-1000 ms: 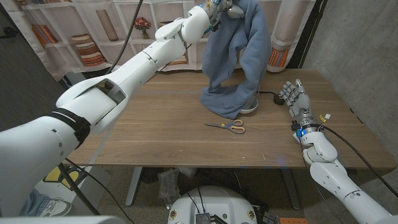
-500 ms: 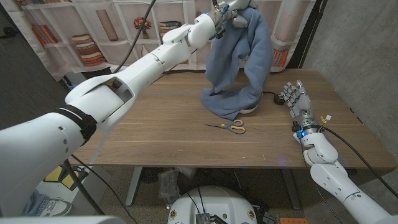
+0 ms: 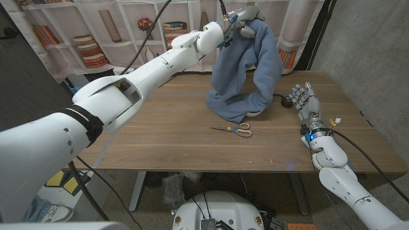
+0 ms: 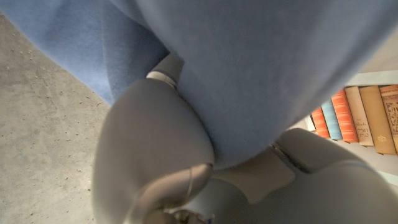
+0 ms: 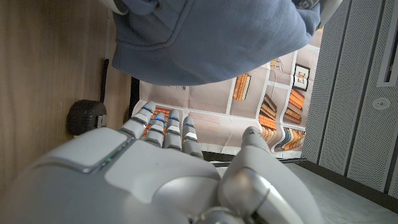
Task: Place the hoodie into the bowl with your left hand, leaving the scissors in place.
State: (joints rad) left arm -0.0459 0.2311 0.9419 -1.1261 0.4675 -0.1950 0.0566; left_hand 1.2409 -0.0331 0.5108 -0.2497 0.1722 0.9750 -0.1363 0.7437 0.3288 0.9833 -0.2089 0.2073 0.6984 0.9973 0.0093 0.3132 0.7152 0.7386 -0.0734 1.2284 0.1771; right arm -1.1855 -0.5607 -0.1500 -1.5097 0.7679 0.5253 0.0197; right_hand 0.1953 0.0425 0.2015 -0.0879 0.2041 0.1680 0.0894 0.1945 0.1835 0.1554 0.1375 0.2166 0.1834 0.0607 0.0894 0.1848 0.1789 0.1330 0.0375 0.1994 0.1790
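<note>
High above the wooden table (image 3: 160, 128), the left hand (image 3: 239, 16) grips the soft blue fleece hoodie (image 3: 246, 70) — its lower folds drape over the bowl, hiding it. The orange-handled metal scissors (image 3: 234, 130) lie just in front. The right hand (image 3: 303, 102) holds nothing — fingers upright, apart.

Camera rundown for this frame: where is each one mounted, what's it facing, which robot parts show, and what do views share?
Head view: fixed on the robot's head, looking down over the table; both arms show, the left hand holding the hoodie up, the right hand by the table's right edge, the scissors in front.
Left wrist view: on the left wrist, facing blue hoodie cloth; own left hand shows.
Right wrist view: on the right wrist, facing along the tabletop; own right hand shows.
Shared: the hoodie appears in all three.
</note>
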